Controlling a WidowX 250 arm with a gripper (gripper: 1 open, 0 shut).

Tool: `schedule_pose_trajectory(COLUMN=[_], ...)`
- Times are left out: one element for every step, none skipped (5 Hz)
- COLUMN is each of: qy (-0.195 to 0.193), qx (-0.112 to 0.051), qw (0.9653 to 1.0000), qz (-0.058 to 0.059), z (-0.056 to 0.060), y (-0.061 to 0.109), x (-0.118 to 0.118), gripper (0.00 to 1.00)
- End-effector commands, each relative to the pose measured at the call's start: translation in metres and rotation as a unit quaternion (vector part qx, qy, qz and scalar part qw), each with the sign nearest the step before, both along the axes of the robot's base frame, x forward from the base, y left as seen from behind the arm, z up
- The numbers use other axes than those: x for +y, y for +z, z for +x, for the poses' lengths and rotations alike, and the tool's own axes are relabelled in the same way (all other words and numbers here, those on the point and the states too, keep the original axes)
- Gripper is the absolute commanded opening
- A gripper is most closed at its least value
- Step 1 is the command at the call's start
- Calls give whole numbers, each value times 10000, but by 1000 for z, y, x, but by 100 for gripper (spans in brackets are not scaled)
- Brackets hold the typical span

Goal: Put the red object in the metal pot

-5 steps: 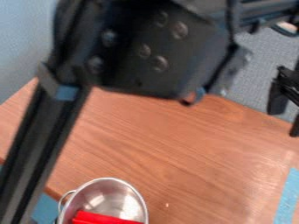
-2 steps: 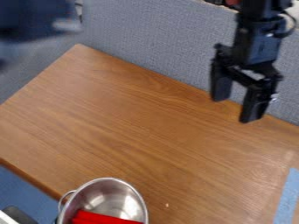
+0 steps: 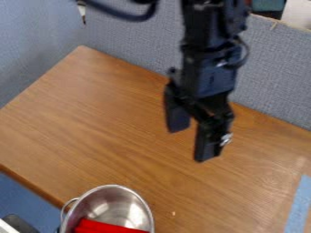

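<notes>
Camera view shows the black robot gripper (image 3: 203, 130) hanging above the middle of the brown wooden desk (image 3: 85, 118), its 2 jaws spread apart and pointing down with nothing between them. A moment ago the same gripper stood at the upper right of the frame; before that the arm's dark bulk filled the top of the picture close to the lens. So the arm has swung from right toward centre, always empty.

The bright red bar-like block (image 3: 87, 227) lies at the bottom edge of the frame, inside the round shiny steel pot (image 3: 112, 207), where only a sliver of red shows against the reflective inner wall and part of it is cut off by the frame edge. Pot and block sit in the same place across all 3 pictures, well apart from the gripper.

Judging from this, the task looks done: the red block is already in the pot and the released jaws are clear of it. The sweep across the desk reads as a withdrawal or a return to rest rather than a new approach. Whether the block lies flat on the bottom cannot be told from this angle.
</notes>
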State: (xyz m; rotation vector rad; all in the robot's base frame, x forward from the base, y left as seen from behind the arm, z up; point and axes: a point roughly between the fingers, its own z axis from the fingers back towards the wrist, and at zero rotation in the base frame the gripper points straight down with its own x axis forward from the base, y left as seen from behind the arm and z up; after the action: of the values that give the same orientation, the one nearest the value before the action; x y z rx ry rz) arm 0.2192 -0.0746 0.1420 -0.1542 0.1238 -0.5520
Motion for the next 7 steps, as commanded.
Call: schedule_pose_trajectory(qy=[110, -213, -1, -737, -840, -772, -432], qx=[-151, -188, -80, -34, 22, 110, 149], qw=[9998, 9995, 9999, 9972, 9963, 9968, 9989], qz=[82, 134, 117, 148, 187, 153, 88], z=[-16, -33, -46, -45, -45, -44, -44], y=[2, -6, -11, 0, 1, 1, 2], x=[2, 26, 64, 50, 75, 73, 87], gripper=[100, 100, 100, 100, 100, 100, 100])
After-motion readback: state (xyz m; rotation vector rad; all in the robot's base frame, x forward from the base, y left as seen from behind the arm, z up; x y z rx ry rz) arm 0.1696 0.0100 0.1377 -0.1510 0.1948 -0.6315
